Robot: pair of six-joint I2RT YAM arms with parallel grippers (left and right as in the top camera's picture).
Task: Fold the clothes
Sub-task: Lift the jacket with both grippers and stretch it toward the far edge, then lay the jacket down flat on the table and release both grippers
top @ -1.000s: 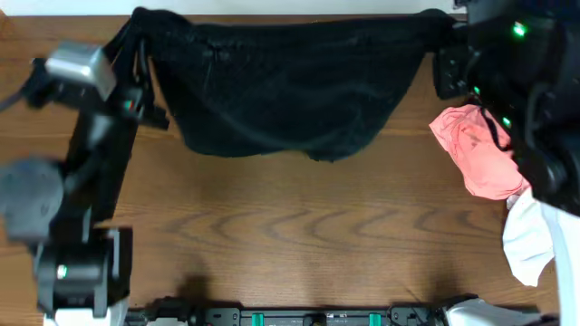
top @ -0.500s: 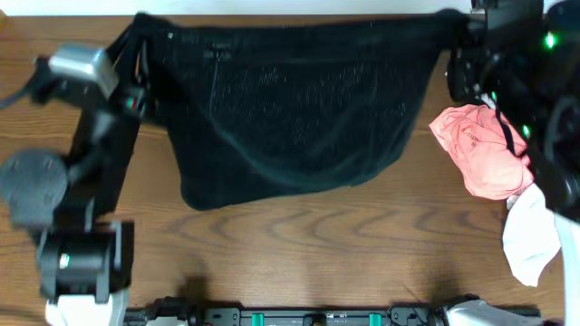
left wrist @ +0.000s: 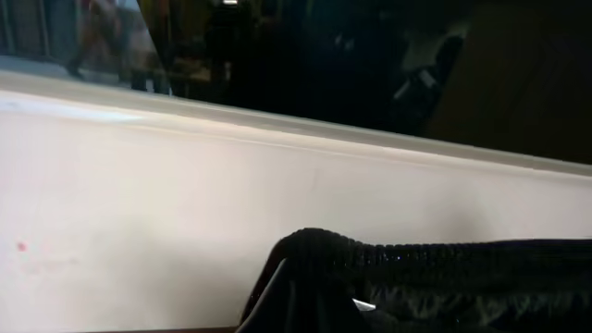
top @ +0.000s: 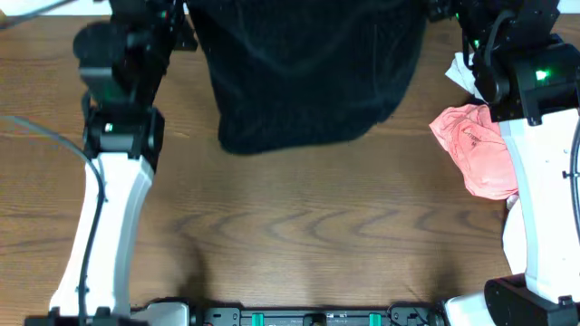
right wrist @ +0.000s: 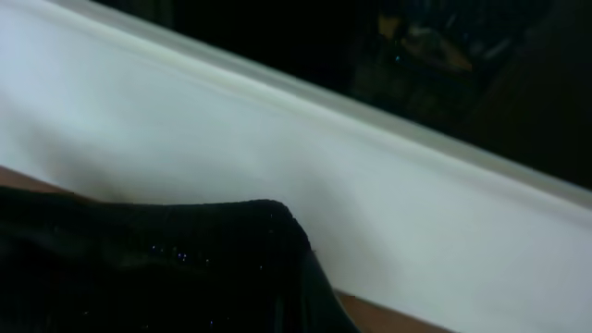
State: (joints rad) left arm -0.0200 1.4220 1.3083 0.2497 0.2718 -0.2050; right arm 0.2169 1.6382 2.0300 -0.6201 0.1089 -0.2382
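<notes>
Two arms holding black knit garment (top: 308,72) aloft over centre of table's (top: 299,235) far edge, likely letting it hang straight before laying it flat for folding. Jaws of left gripper (top: 181,16) and right gripper (top: 441,11) beyond top edge of overhead view, apparently each pinching top hem. Pink garment (top: 476,149) lying crumpled by right edge, awaiting its turn.

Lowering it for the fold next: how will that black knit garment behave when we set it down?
Likely very floppy: the black knit garment hangs in a sagging, rounded drape. Probably weighty for cloth, since its ribbed edge looks pulled taut in the left wrist view. Expect it to bunch, not slide.
</notes>
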